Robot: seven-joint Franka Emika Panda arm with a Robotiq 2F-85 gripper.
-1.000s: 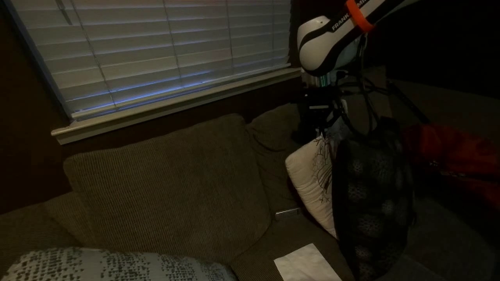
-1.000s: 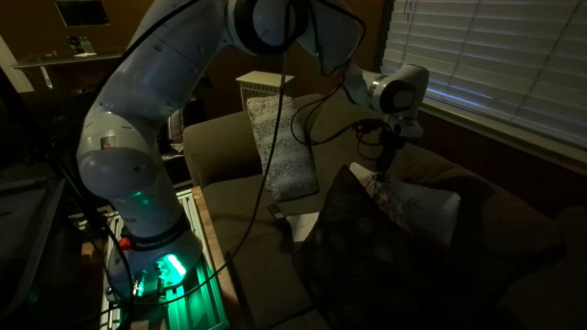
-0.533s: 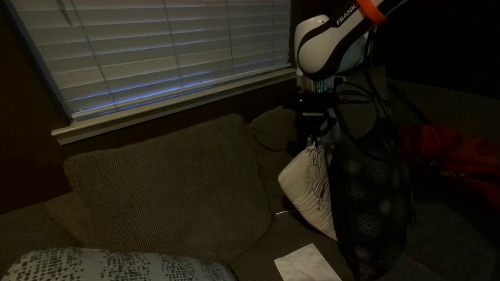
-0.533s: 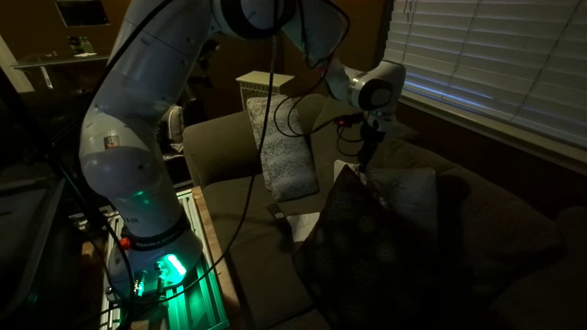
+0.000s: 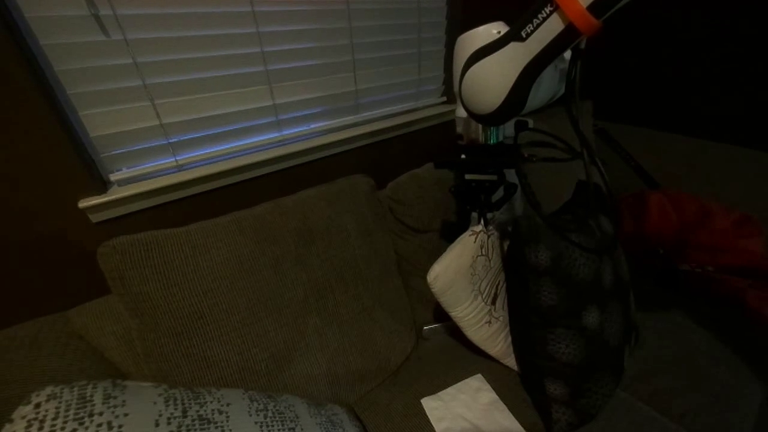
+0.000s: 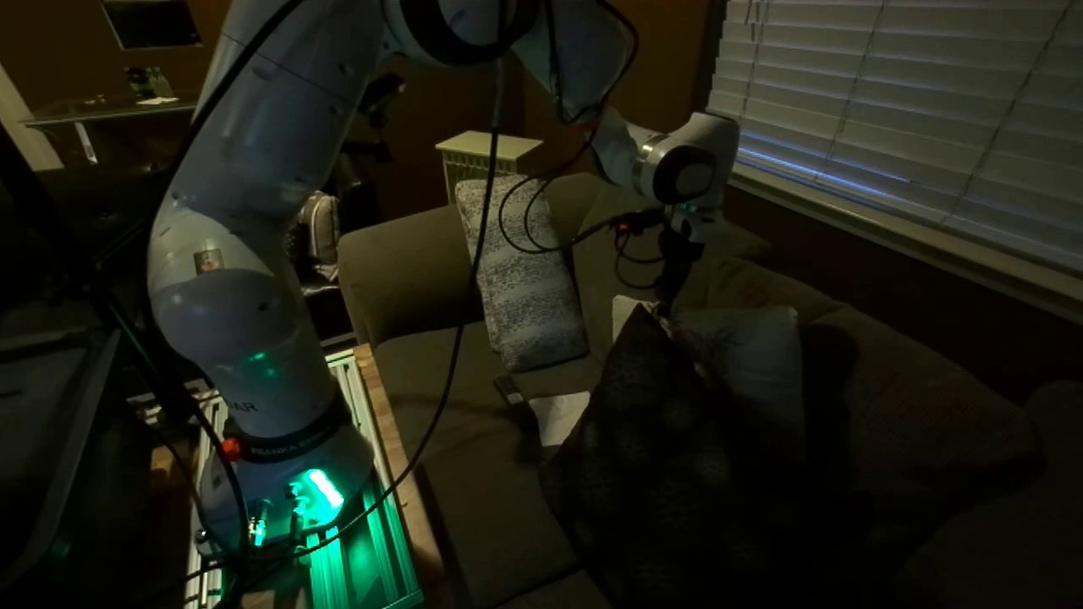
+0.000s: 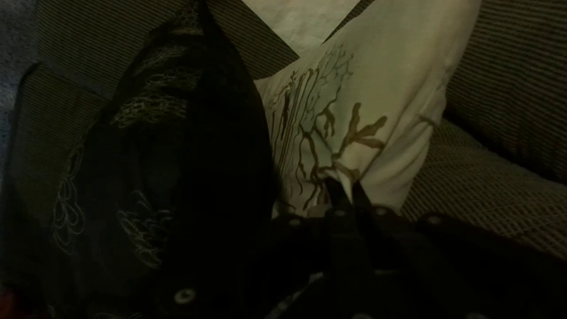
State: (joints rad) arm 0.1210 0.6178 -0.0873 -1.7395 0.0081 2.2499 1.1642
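A white pillow (image 5: pixel 471 282) with a brown branch print stands tilted on the couch, and it shows in the wrist view (image 7: pixel 407 57) too. My gripper (image 7: pixel 351 193) is shut on a pinched fold at its top corner; white cloth sticks up between the dark fingers (image 7: pixel 338 193). From above, the gripper (image 5: pixel 482 217) points down at that corner in an exterior view. Pressed close beside the white pillow is a black pillow (image 6: pixel 651 440) with pale flower patterns. It hides the lower part of the white pillow (image 6: pixel 757 338) in that exterior view.
A white sheet (image 5: pixel 471 405) lies on the couch seat, with a dark remote (image 6: pixel 509 390) near it. A grey-white patterned pillow (image 6: pixel 537 279) leans by the couch arm (image 6: pixel 406 271). Window blinds (image 5: pixel 240 72) and a sill (image 5: pixel 270 156) rise behind the couch. Cables (image 6: pixel 541 245) hang from the arm.
The gripper has moved left in both exterior views, and lower in one, with the white pillow's corner following. Most of that motion came early; over the last half second little has shifted.
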